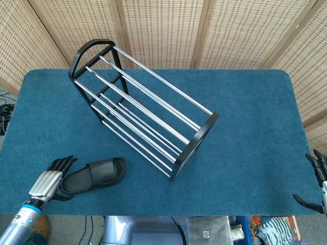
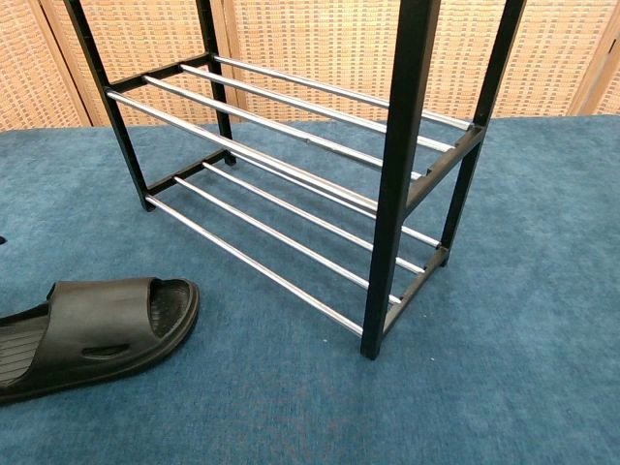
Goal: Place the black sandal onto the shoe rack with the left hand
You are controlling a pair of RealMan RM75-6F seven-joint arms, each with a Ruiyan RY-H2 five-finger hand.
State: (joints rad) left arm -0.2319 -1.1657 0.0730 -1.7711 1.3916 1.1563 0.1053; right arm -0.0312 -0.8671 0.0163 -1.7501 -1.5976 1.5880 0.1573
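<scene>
Head view | blue carpeted table | wicker screens behind | left robot hand spread, empty | right robot hand spread

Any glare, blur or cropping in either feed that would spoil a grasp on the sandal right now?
Head view: even light, sharp; bright glints along the shoe rack rails, none on the black sandal; left hand crisp beside its heel. Chest view: sharp, soft shadows, but the sandal's heel is cropped at the left edge.

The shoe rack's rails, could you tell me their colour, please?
Shiny silver rails, clearest in the chest view.
</scene>
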